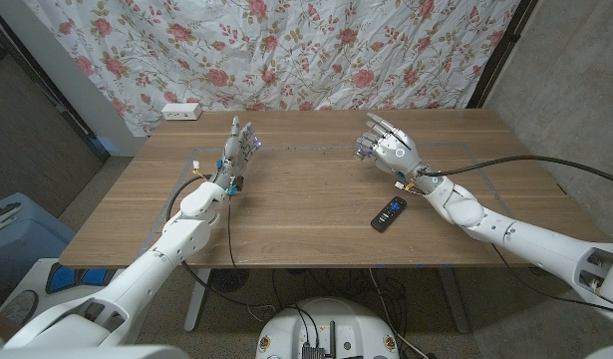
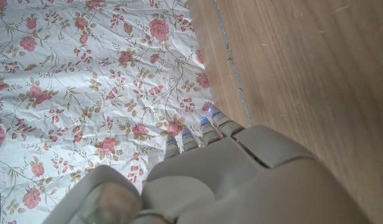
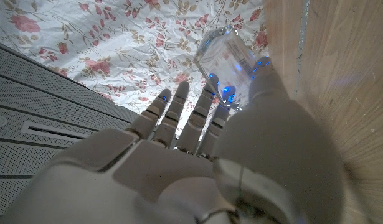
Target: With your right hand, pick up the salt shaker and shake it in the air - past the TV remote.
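Holding the salt shaker (image 3: pixel 225 59) aloft, my right hand (image 1: pixel 391 150) grips it beyond the TV remote (image 1: pixel 388 213). My left hand (image 1: pixel 236 152) waits, fingers (image 1: pixel 244 135) spread, holding nothing.

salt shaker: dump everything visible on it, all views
The salt shaker looks like a small clear block, glass or plastic, with flat faces that catch blue glints from the fingertip lights. The right hand holds it near the fingertips, apparently off the wooden table, beyond the TV remote. In the head view it is a small pale glint. Cap and contents cannot be made out.
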Controlling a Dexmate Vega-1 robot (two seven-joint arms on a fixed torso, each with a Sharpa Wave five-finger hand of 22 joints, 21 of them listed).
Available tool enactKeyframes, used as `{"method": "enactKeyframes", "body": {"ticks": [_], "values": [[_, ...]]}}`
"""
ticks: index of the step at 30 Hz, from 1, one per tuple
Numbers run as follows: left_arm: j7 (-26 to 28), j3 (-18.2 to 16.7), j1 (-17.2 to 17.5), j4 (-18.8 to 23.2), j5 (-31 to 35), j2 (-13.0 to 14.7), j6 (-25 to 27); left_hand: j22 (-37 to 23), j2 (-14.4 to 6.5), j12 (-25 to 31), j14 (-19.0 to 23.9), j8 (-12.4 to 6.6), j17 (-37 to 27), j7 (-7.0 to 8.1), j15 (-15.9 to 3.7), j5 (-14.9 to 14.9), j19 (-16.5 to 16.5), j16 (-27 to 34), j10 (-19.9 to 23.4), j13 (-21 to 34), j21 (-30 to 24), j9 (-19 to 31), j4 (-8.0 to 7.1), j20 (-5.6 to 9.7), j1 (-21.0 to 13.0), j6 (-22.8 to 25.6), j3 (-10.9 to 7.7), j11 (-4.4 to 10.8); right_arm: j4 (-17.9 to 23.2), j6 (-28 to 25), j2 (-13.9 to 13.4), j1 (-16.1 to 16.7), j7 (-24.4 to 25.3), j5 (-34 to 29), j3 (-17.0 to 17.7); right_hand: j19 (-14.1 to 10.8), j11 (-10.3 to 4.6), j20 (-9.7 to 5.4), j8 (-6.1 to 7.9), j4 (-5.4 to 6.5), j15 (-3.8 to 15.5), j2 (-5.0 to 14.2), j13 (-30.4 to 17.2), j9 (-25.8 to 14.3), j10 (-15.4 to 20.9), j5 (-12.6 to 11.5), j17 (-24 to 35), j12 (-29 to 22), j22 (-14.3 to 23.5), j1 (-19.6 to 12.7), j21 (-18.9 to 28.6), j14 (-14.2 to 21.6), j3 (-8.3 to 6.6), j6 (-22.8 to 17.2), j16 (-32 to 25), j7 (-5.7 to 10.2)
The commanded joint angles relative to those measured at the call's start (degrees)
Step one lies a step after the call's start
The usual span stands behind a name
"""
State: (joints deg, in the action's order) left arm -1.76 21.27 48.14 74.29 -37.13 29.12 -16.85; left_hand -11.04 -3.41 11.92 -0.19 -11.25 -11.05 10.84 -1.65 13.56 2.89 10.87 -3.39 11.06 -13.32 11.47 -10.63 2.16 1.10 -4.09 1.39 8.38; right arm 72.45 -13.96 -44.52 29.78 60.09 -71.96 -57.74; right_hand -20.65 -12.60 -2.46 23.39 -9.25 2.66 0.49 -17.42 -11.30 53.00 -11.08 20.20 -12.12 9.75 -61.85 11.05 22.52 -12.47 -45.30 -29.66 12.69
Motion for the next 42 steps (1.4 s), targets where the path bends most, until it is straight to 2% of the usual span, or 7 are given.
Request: {"method": "enactKeyframes", "body": {"ticks": [1,26,34,42], "values": [[0.0,0.0,0.0,0.0,0.0,0.0,0.0,-0.3,-5.8,0.2,0.2,-0.27,-0.1,0.57,-6.0,0.3,0.4,0.3,0.0,0.2,0.1,0.2,-0.07,1.35,0.1,0.2,0.2,0.49,-1.4,-0.5,0.4,-2.3,1.1,-0.6,0.3,0.1,-0.19,-3.36,-0.34,0.23,8.68,4.23,-0.3,-0.2,-0.1,-0.2,0.2,-0.5,0.1,-3.6,0.1,-0.3,-0.05,0.4,0.0,-0.03],[0.0,0.0,0.0,0.0,0.0,0.0,0.0,-0.3,-5.8,0.3,0.2,-0.23,-0.1,0.54,-5.95,0.3,0.4,0.3,0.1,0.2,0.1,0.2,-0.07,1.34,0.0,0.1,0.22,0.46,-3.5,-3.3,0.5,-6.6,3.3,-1.1,0.6,0.0,-0.2,-3.29,-0.7,0.12,8.81,4.41,-0.5,-0.2,-0.2,-0.3,0.2,-0.6,0.1,-3.9,0.2,-0.3,-0.12,0.2,-0.1,-0.03],[0.0,0.0,0.0,0.0,0.0,0.0,0.0,-0.3,-5.8,0.2,0.2,-0.29,-0.1,0.51,-5.96,0.3,0.4,0.3,0.1,0.2,0.2,0.2,-0.07,1.35,0.0,0.3,0.23,0.44,-3.5,-4.8,0.2,-6.9,3.9,-1.5,0.7,0.1,-0.2,-3.34,-0.83,0.05,8.9,4.49,-0.5,-0.2,-0.2,-0.4,0.2,-0.6,0.1,-4.1,0.2,-0.3,-0.2,0.2,0.0,-0.02],[0.0,0.0,0.0,0.0,0.0,0.0,0.0,-0.3,-5.8,0.2,0.2,-0.26,-0.1,0.59,-5.94,0.3,0.4,0.3,0.0,0.2,0.2,0.2,-0.07,1.34,0.0,0.2,0.24,0.47,-3.3,-5.9,1.2,-5.1,3.9,-0.8,2.3,0.1,-0.17,-3.25,-1.04,-0.22,9.02,4.22,-0.5,-0.3,-0.7,-0.4,0.3,-0.4,0.1,-4.6,0.2,-0.6,-0.15,0.2,0.0,-0.01]]}}
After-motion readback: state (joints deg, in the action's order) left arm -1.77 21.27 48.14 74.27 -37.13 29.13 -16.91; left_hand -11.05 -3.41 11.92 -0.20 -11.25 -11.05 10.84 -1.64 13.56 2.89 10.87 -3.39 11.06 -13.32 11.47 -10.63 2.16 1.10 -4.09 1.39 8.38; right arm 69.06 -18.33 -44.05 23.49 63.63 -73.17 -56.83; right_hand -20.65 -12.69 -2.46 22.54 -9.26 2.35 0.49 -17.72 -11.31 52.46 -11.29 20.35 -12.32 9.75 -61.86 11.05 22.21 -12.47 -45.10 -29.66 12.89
